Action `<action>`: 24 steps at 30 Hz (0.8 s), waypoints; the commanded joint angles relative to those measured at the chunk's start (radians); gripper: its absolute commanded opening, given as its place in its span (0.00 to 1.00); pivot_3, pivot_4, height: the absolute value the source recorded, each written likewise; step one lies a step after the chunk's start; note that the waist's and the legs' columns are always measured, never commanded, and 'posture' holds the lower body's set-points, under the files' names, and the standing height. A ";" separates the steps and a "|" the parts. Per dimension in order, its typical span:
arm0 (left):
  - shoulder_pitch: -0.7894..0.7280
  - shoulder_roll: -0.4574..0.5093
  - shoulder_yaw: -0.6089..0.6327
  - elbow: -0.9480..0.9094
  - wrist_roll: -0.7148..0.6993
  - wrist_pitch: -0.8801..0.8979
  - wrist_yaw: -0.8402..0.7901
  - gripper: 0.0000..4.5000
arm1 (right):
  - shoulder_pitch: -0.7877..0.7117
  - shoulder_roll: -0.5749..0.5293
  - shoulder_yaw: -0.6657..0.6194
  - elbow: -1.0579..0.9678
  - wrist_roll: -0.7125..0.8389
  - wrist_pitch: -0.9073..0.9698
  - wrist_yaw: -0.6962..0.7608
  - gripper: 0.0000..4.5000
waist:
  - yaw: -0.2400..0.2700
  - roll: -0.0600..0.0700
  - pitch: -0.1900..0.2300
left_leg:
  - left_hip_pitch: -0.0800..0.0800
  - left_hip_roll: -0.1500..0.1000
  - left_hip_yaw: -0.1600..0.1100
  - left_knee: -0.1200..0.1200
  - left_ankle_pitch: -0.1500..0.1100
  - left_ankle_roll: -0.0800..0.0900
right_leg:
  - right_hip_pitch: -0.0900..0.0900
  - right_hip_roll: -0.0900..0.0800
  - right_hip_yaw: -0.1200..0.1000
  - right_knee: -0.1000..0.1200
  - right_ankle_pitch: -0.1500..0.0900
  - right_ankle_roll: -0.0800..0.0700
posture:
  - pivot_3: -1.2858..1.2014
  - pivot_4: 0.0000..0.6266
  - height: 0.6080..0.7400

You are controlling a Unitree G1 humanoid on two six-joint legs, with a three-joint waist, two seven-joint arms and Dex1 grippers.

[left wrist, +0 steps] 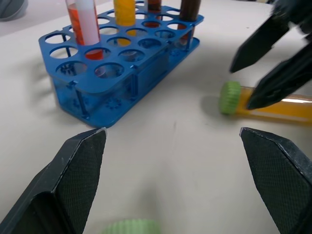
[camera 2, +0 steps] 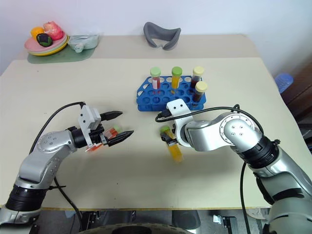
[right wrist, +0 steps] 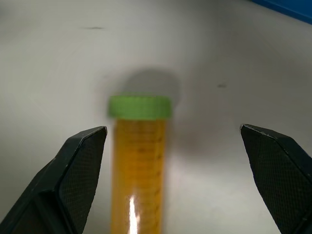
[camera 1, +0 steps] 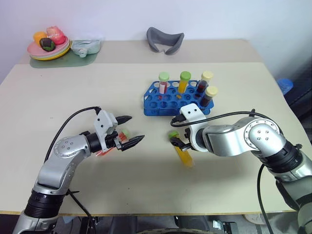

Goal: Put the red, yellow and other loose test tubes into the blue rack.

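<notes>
Your right gripper (right wrist: 173, 141) hangs tilted downward over the yellow-orange tube (camera 1: 185, 155), which lies flat on the table (camera 1: 58, 83) just in front of the blue rack (camera 1: 165, 101). The jaws are spread wide and hold nothing. Seen from the wrist, the tube's green cap (right wrist: 140, 107) points away from the hand and its body runs straight back toward the wrist, so its long axis lies along the line the gripper points and across the line the jaws close on. The tube sits nearer one finger than the other, not centred in the gap. Your left gripper (camera 1: 130, 130) is also wide open and empty, pointing roughly level across the table toward the right one; a second loose tube, with red liquid (camera 1: 104, 151) and a light-green cap (camera 1: 125, 132), lies just beneath and behind its fingers. The right arm is clearly the nearer one to the yellow-orange tube. The rack already holds four capped tubes standing upright. Judging from this, you should shift the hand sideways to centre the tube before closing.
</notes>
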 commanded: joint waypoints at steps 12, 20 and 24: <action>0.055 0.061 0.009 -0.058 -0.044 0.028 -0.095 1.00 | 0.008 0.042 -0.027 0.044 0.022 0.073 -0.043 0.99 | 0.000 0.000 0.000 | 0.000 0.000 0.000 0.000 0.000 0.000 | -0.001 0.000 0.000 0.000 0.000 0.000 | 0.52 0.24 1.00; 0.102 0.067 -0.003 -0.033 -0.016 -0.032 -0.155 1.00 | 0.001 0.026 -0.012 0.052 0.022 0.106 0.014 0.72 | 0.000 0.000 0.000 | 0.000 0.000 0.000 0.000 0.000 0.000 | 0.000 0.000 0.000 0.000 0.000 0.000 | 0.52 0.24 1.00; 0.131 0.075 -0.009 -0.007 0.014 -0.092 -0.191 1.00 | -0.005 0.030 -0.013 0.060 0.022 0.109 0.020 0.31 | -0.003 0.001 0.000 | 0.000 0.000 0.000 0.000 0.000 0.000 | 0.000 0.001 0.000 0.000 0.000 0.000 | 0.52 0.24 1.00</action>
